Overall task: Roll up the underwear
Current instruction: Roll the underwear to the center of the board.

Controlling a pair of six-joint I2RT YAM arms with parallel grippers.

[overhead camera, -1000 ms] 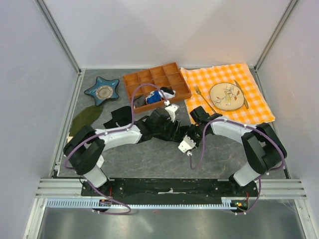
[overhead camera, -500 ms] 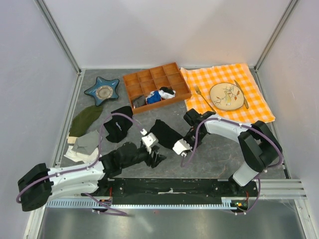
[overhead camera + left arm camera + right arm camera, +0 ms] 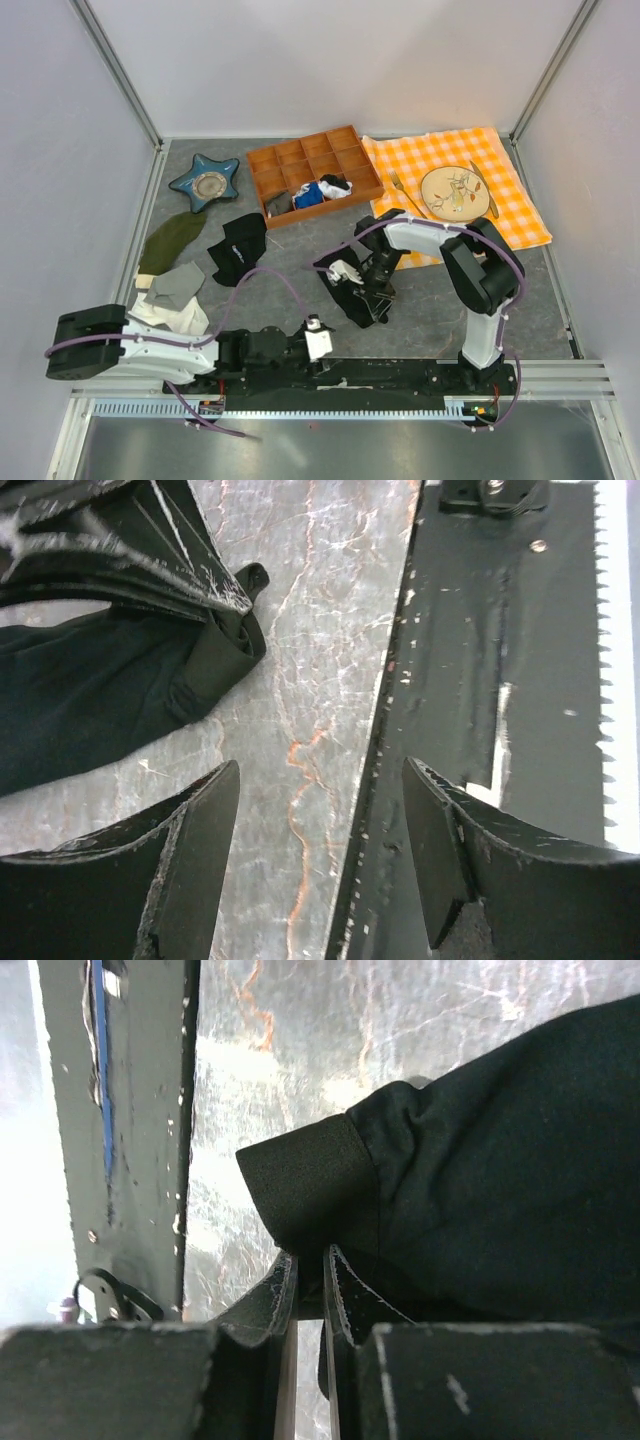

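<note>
The underwear (image 3: 343, 290) is a black, narrow folded bundle lying on the grey table in front of the arms. My right gripper (image 3: 373, 300) is shut on the banded hem at its near end. In the right wrist view both fingertips (image 3: 285, 1282) pinch the underwear (image 3: 500, 1160) by that hem. My left gripper (image 3: 318, 342) is open and empty, low at the table's near edge beside the black mounting plate. In the left wrist view the left gripper (image 3: 320, 855) is open, and the underwear (image 3: 90, 710) lies ahead to the left.
A smaller black cloth (image 3: 237, 248), an olive-green cloth (image 3: 172, 240) and grey and white cloths (image 3: 175, 292) lie at the left. A blue star dish (image 3: 205, 180) and the orange compartment tray (image 3: 350, 138) stand at the back. A plate (image 3: 455, 192) sits on a checkered cloth (image 3: 520, 225).
My left arm let go of the underwear and drew back to the near edge. The right gripper swung round to the bundle's near end, and the bundle shifted nearer.
</note>
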